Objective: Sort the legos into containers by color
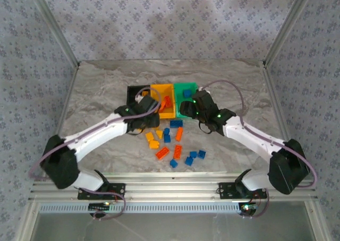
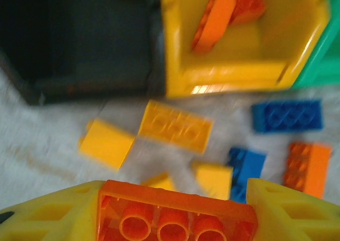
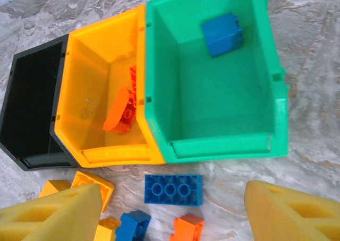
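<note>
My left gripper (image 2: 172,198) is shut on an orange-red lego (image 2: 175,217), held underside up between the yellow fingers (image 2: 48,214) just in front of the black container (image 2: 79,34) and the yellow-orange container (image 2: 175,50). Orange-red legos (image 2: 223,13) lie in the yellow-orange one. From above, the left gripper (image 1: 151,113) hangs at that container's (image 1: 169,112) near edge. My right gripper (image 3: 172,214) is open above a blue lego (image 3: 173,189) on the table, in front of the green container (image 3: 223,145), which holds a blue lego (image 3: 223,34).
Loose blue, orange-red and yellow legos (image 1: 162,153) are scattered on the marble table (image 1: 95,103) in front of the containers. Yellow legos (image 2: 175,125) and a blue one (image 2: 287,116) lie below my left gripper. Metal frame posts (image 1: 53,28) stand at the table's sides.
</note>
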